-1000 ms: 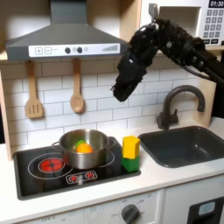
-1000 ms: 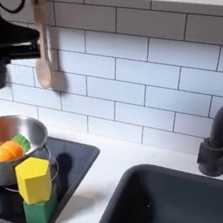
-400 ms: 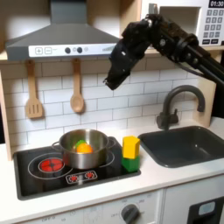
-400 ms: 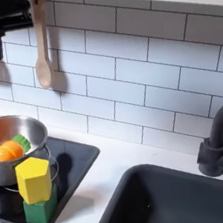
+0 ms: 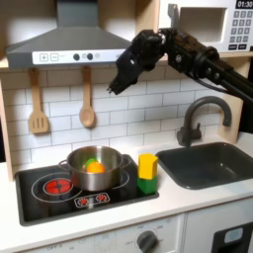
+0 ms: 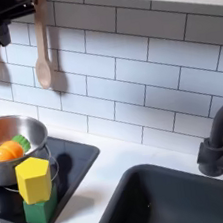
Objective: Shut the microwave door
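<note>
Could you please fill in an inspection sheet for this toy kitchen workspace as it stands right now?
Surface: white counter with black hob and dark sink.
Job's things: microwave up at the first exterior view's right; its door is shut.
Clutter: steel pot holding orange and green pieces; yellow block on green block; spatula and wooden spoon hanging.
Grippers: gripper raised below the range hood, jaw state unclear.
Cables: black cables along the robot arm.
Surroundings: white tiled wall, black faucet.
</note>
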